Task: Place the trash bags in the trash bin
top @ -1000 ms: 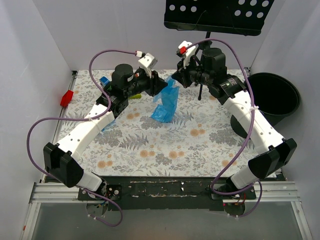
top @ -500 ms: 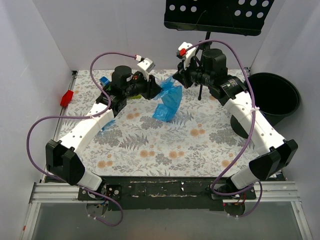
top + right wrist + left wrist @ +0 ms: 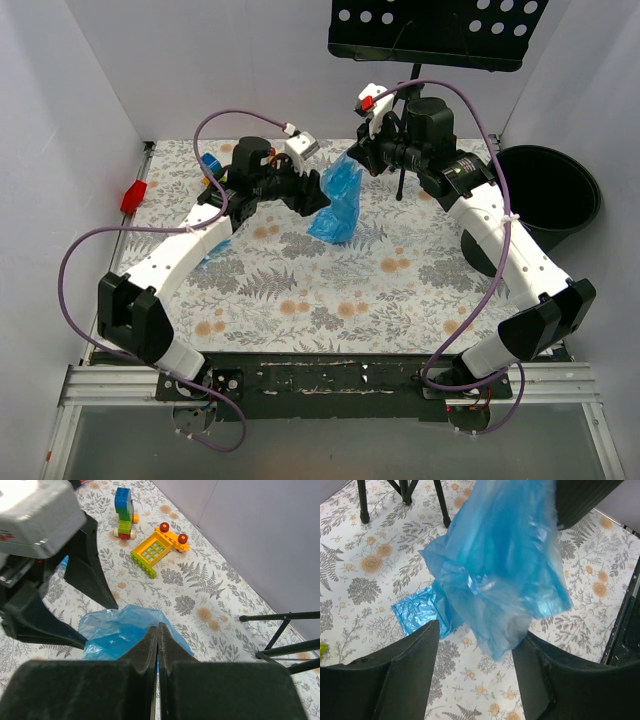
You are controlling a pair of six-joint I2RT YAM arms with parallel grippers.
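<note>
A large loose blue trash bag point(image 3: 337, 200) hangs from my right gripper point(image 3: 353, 160), which is shut on its top edge; its lower end rests on the table. In the right wrist view the fingertips point(image 3: 154, 632) pinch the blue film point(image 3: 117, 632). My left gripper point(image 3: 312, 196) is open beside the bag. In the left wrist view the bag point(image 3: 505, 565) hangs just ahead of the open fingers point(image 3: 405, 670), with its lower tip between them. A second small blue bag point(image 3: 211, 251) peeks out under the left arm. The black trash bin point(image 3: 547, 192) stands at the far right.
A black music stand point(image 3: 435, 30) on a tripod point(image 3: 280, 635) is behind the right gripper. Toy blocks point(image 3: 155, 547) lie at the back left, and a red block point(image 3: 133, 196) lies at the left edge. White walls enclose the table on three sides.
My left gripper has swung down, closer to the bag's middle. The bag has bunched and shifted slightly right. The right arm has barely moved.
</note>
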